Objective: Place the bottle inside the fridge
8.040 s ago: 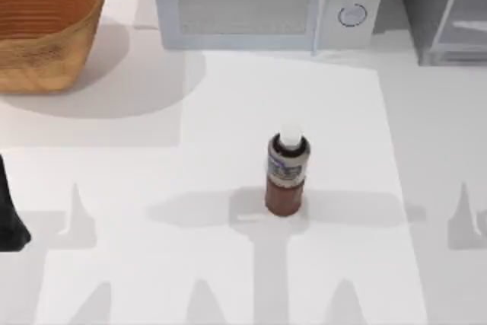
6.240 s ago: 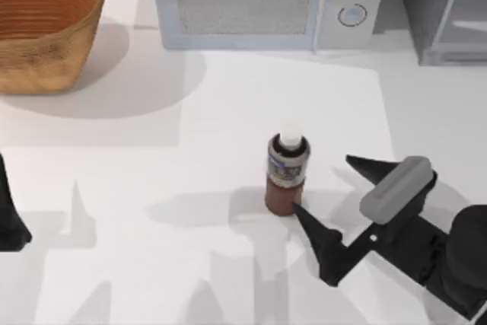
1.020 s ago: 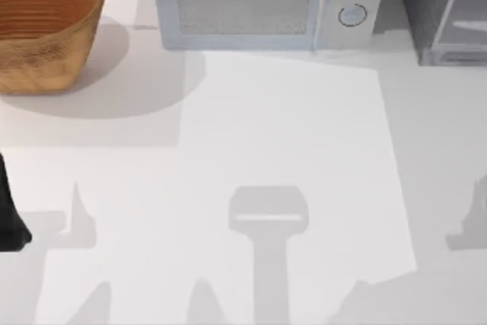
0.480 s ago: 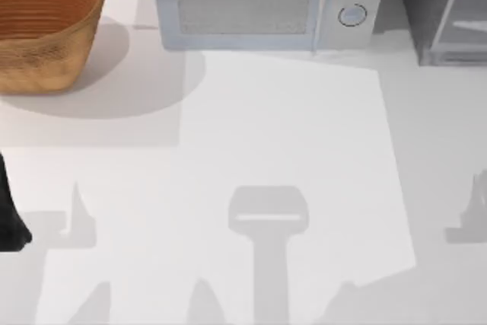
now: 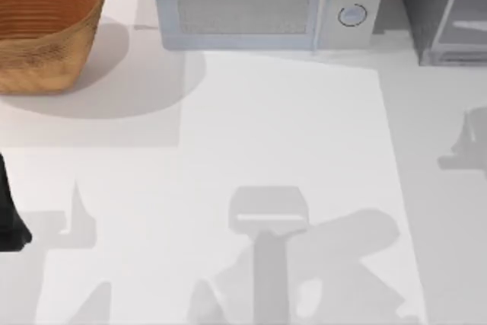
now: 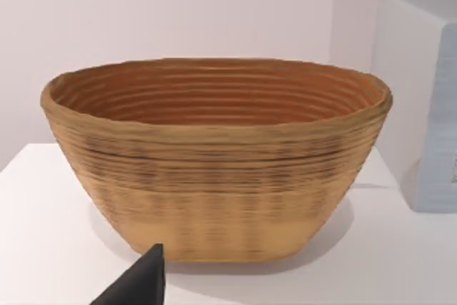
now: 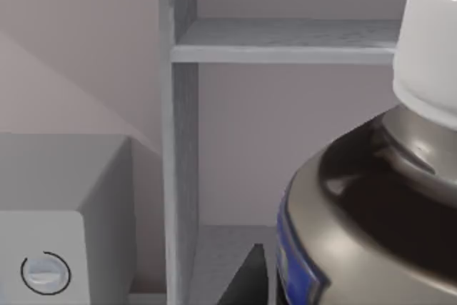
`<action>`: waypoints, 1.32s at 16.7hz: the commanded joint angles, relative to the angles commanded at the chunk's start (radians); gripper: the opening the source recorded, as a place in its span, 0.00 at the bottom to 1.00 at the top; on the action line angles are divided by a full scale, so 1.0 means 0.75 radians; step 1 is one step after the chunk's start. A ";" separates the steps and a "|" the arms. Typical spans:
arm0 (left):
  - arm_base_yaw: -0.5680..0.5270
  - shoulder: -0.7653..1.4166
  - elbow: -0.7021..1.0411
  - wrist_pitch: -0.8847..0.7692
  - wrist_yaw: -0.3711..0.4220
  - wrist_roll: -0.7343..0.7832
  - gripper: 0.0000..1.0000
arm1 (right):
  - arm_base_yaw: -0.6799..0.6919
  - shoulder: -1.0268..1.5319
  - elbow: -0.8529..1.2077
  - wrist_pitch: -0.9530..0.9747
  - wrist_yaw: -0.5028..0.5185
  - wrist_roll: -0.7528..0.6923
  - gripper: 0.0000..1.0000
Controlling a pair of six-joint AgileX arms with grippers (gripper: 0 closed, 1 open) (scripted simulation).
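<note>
left gripper [image 6: 136,283] idle by basket [image 6: 214,155], counter's left edge, jaws unreadable | right gripper [image 7: 250,276] clamped on upright bottle [image 7: 371,198], carried aloft | fridge [image 7: 178,141] shelves dead ahead, right arm nearer

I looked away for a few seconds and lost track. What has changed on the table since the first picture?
The bottle has left the middle of the table: the right arm's tool closed in on it, and it now hangs before the fridge shelves. The basket, microwave and parked left arm stayed put.
</note>
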 joint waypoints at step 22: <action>0.000 0.000 0.000 0.000 0.000 0.000 1.00 | -0.224 1.888 0.807 0.927 -0.216 0.009 0.01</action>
